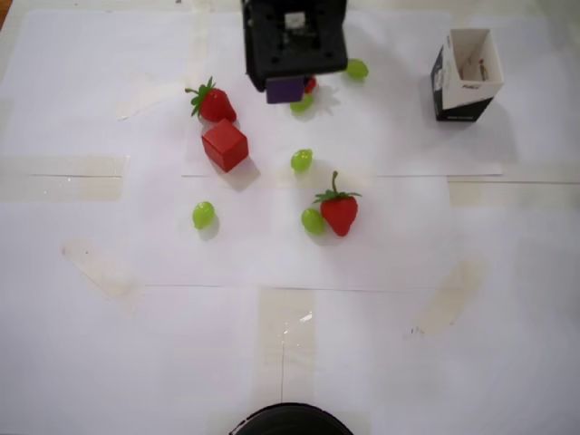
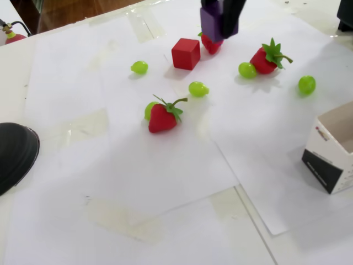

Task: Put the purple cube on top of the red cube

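Purple cube (image 2: 211, 23) held in the air, pinched by the gripper (image 2: 219, 19).
We see it above the paper, right of the red cube (image 2: 186, 53) in the fixed view, strawberry (image 2: 210, 44) just behind, green grapes (image 2: 247, 69) scattered nearby.

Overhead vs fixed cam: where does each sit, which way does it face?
Overhead view: straight above, facing down at the paper-covered table; the gripper enters from the top edge, holding the purple cube.
Fixed view: low and oblique at the table's side, facing across it; only the gripper tips show at the top.
Shared: purple cube, red cube, white box.
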Robot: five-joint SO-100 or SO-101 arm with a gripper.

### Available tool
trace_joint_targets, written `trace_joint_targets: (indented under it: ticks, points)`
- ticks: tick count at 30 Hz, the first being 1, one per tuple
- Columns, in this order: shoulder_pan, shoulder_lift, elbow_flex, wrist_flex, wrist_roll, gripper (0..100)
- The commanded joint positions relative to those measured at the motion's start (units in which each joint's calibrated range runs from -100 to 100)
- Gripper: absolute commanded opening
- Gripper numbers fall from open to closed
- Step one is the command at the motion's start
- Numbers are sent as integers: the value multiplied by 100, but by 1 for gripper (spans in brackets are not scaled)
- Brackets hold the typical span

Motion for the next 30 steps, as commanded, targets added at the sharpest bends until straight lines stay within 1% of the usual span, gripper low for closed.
trace_joint_targets:
  ticks: [1, 6, 14, 18, 23, 30]
  points:
    - [403, 126, -804, -224, 420, 12]
    - [609, 453, -1168, -420, 703, 12]
    - [792, 694, -1213, -666, 923, 12]
    - [866, 1072, -1513, -404, 1070, 13]
    - [881, 1726, -2331, 78, 1245, 12]
    - [888, 1898, -2377, 176, 1260, 12]
